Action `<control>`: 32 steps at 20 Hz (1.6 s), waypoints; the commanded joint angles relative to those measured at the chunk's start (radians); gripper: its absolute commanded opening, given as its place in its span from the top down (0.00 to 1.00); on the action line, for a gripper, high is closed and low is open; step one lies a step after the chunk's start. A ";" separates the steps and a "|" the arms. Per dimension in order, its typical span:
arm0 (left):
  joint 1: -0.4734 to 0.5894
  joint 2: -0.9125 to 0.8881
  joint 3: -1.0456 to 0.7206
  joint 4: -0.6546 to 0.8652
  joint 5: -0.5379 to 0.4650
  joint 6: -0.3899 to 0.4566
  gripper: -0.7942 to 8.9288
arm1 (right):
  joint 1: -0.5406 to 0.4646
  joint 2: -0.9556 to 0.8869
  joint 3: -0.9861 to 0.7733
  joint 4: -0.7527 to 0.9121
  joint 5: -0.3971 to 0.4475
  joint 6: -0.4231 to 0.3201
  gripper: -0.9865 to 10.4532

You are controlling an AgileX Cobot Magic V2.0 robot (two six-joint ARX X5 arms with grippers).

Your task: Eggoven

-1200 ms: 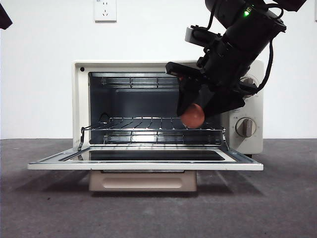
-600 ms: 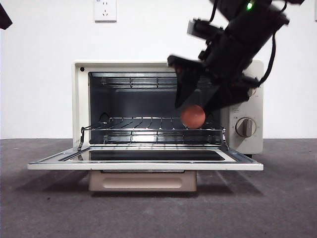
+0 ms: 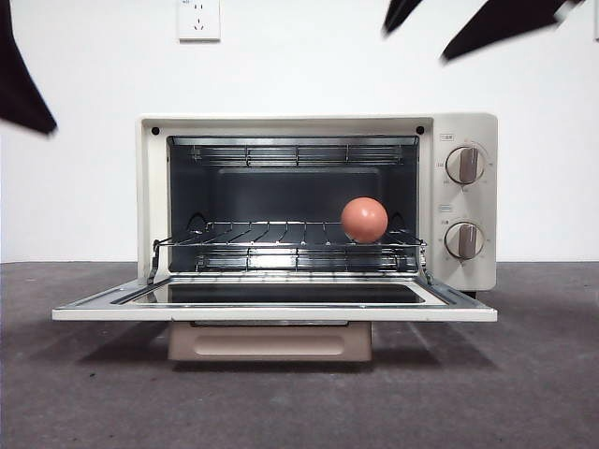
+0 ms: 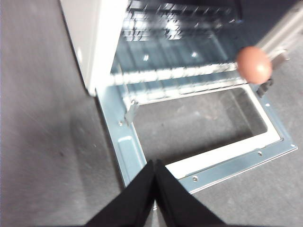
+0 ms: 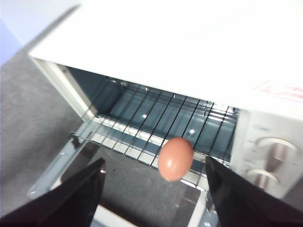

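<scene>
The cream toaster oven [image 3: 281,124] stands with its door [image 3: 271,314] folded down flat. The reddish-brown egg [image 3: 364,220] rests on the wire rack [image 3: 271,242], towards the right, near the front. My right gripper [image 3: 423,36] is open and empty, high above the oven's right side, blurred at the picture's top edge. In the right wrist view its jaws [image 5: 155,164] are spread wide, with the egg [image 5: 175,158] far below them. My left gripper [image 4: 155,170] is shut and empty above the door's left corner; the egg [image 4: 254,65] shows across the rack.
Two knobs [image 3: 465,165] sit on the oven's right panel. The tan handle [image 3: 270,341] hangs under the open door. A dark arm part [image 3: 19,84] shows at the top left. A white wall with a socket [image 3: 198,19] stands behind the grey table [image 3: 84,393].
My right gripper let go of the egg and rose up and away from the oven. The egg stays on the rack. The left arm shows lower at the top left.
</scene>
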 commanded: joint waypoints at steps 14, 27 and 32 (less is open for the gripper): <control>0.160 0.679 -0.043 0.447 0.296 -0.030 0.91 | 0.006 -0.489 0.014 -0.274 0.037 0.011 0.62; 0.125 0.730 -0.043 0.472 0.473 -0.046 0.91 | 0.006 -0.487 0.014 -0.310 0.060 0.017 0.62; 0.167 0.730 -0.043 0.622 0.589 -0.186 0.91 | 0.006 -0.487 0.014 -0.313 0.059 0.018 0.62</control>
